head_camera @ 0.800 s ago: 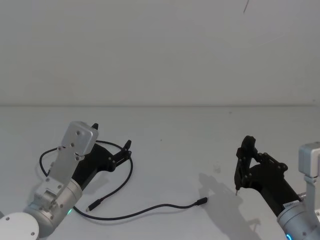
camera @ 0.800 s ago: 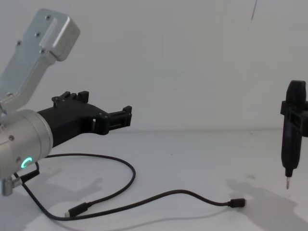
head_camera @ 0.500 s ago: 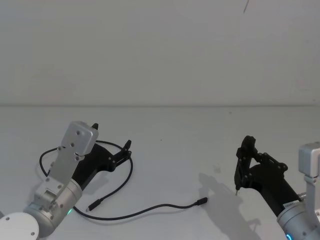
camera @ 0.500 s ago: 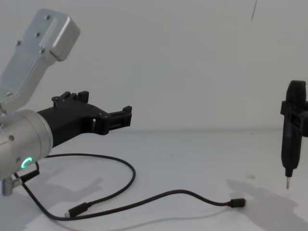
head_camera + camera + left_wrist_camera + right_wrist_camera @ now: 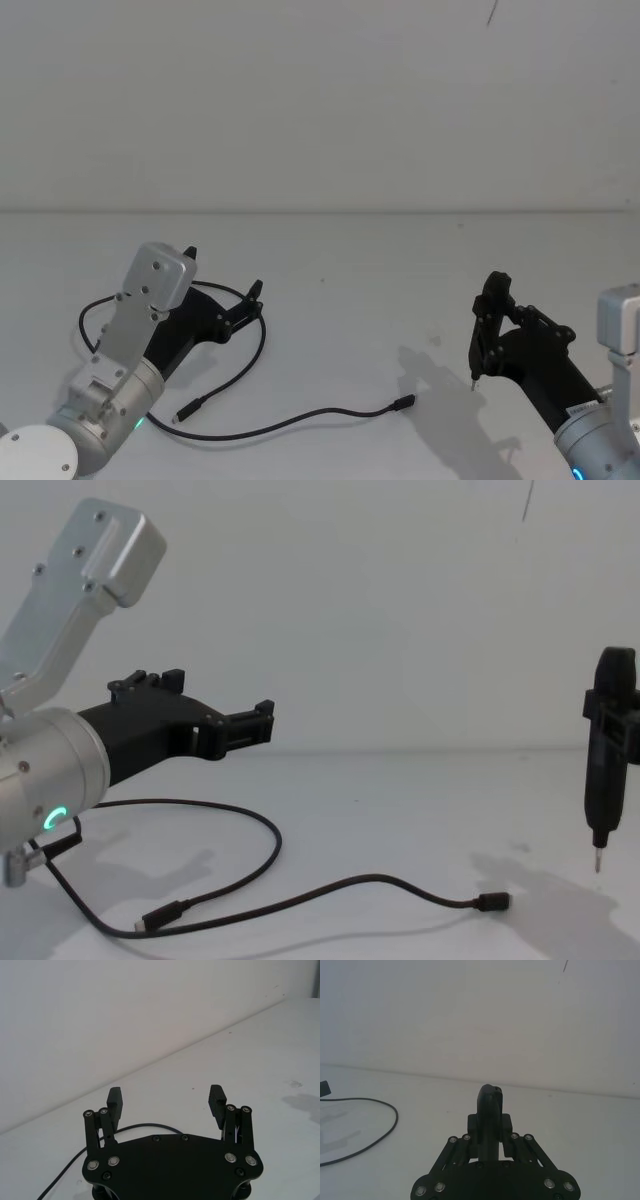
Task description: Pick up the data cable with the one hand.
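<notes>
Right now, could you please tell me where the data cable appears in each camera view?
Head view: the data cable lies lower left, its plug nearer the middle.
Chest view: the cable runs along the bottom, loop left, plug right.
Left wrist view: the cable arcs between the fingers of the open left claw.
Right wrist view: the cable curves well apart from the right claw, which grips a slim tool.
Shared landmark: the cable's rounded loop.

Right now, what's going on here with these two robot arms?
The robot is meant to pick up the black cable, which lies in a loose loop on the white table. Its left gripper hovers above the loop with its fingers open, touching nothing. The right gripper is off to the right, shut on a slim black tool held upright, its metal tip pointing down above the table.
</notes>
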